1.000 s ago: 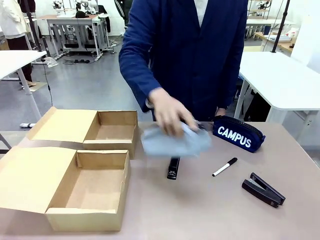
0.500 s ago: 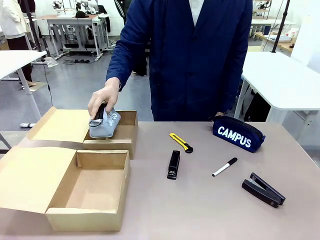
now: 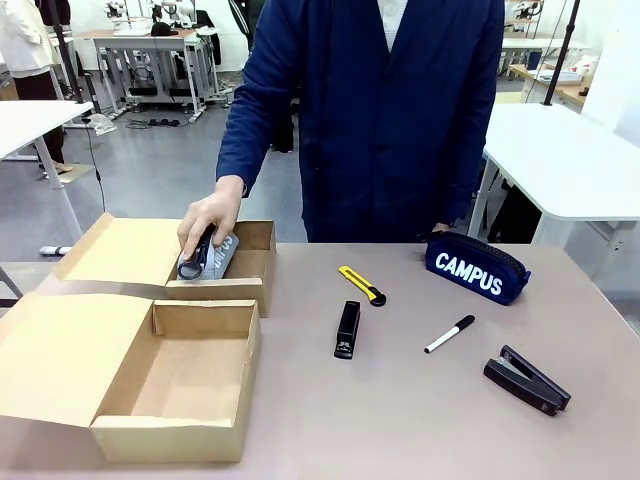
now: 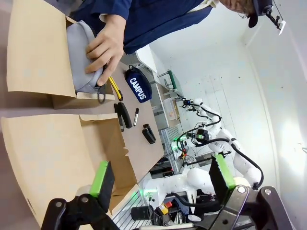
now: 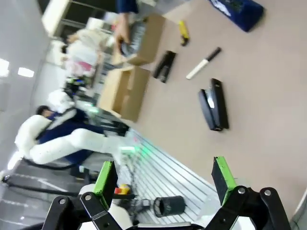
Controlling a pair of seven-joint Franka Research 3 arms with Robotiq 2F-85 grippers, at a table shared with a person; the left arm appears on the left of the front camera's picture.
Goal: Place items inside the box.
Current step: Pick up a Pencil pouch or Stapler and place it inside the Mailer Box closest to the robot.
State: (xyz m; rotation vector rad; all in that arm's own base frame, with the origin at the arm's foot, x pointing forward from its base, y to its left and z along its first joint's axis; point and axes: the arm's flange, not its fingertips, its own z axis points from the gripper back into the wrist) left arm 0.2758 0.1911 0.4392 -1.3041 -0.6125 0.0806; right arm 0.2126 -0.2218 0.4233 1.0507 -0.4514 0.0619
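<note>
Grey and soft, the zip pouch (image 3: pixel 212 255) had hung over the middle of the bench (image 3: pixel 400 420) a second earlier. The person's hand (image 3: pixel 208 218) had since carried it to the far cardboard box (image 3: pixel 215 292) at ten o'clock and was pressing it inside. That bared the yellow utility knife (image 3: pixel 362 285). One item looked nearly packed. The knife, closed black stapler (image 3: pixel 347 329), marker (image 3: pixel 450 334), half-open black stapler (image 3: pixel 527 379) and CAMPUS pencil case (image 3: pixel 476 268) lay unpacked from twelve to four o'clock. The left gripper (image 4: pixel 162 172) and right gripper (image 5: pixel 163 175) were wide open, empty.
</note>
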